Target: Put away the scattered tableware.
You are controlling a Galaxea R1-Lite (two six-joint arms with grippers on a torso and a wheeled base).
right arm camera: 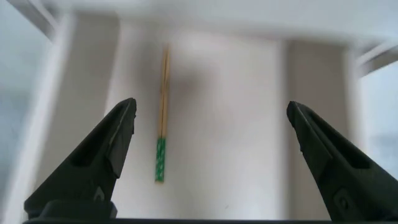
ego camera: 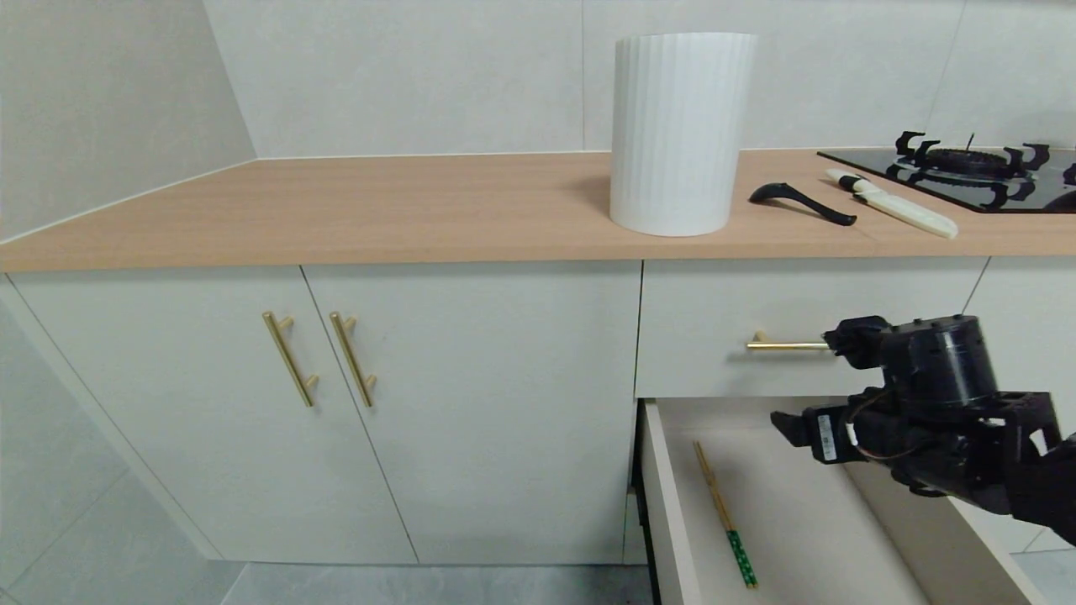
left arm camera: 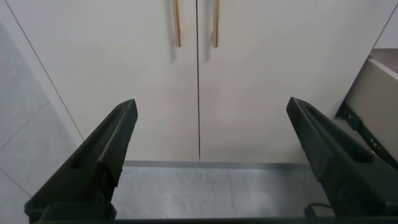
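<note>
A pair of wooden chopsticks (ego camera: 725,514) with green ends lies inside the pulled-out drawer (ego camera: 664,496) at the lower right. My right gripper (ego camera: 820,382) hangs open just above the drawer, empty; in its wrist view the right gripper (right arm camera: 210,106) looks down on the chopsticks (right arm camera: 162,118), which lie toward one side of the drawer floor (right arm camera: 249,124). On the wooden counter a black spoon (ego camera: 803,203) and a white knife (ego camera: 893,204) lie beside a tall white ribbed container (ego camera: 677,134). My left gripper (left arm camera: 211,102) is open and empty, facing the cabinet doors low down.
A black gas hob (ego camera: 967,172) sits at the counter's far right. Two cabinet doors with gold handles (ego camera: 290,357) close off the space left of the drawer. A shut drawer with a gold handle (ego camera: 786,344) sits above the pulled-out one. Grey floor tiles (left arm camera: 205,193) lie below.
</note>
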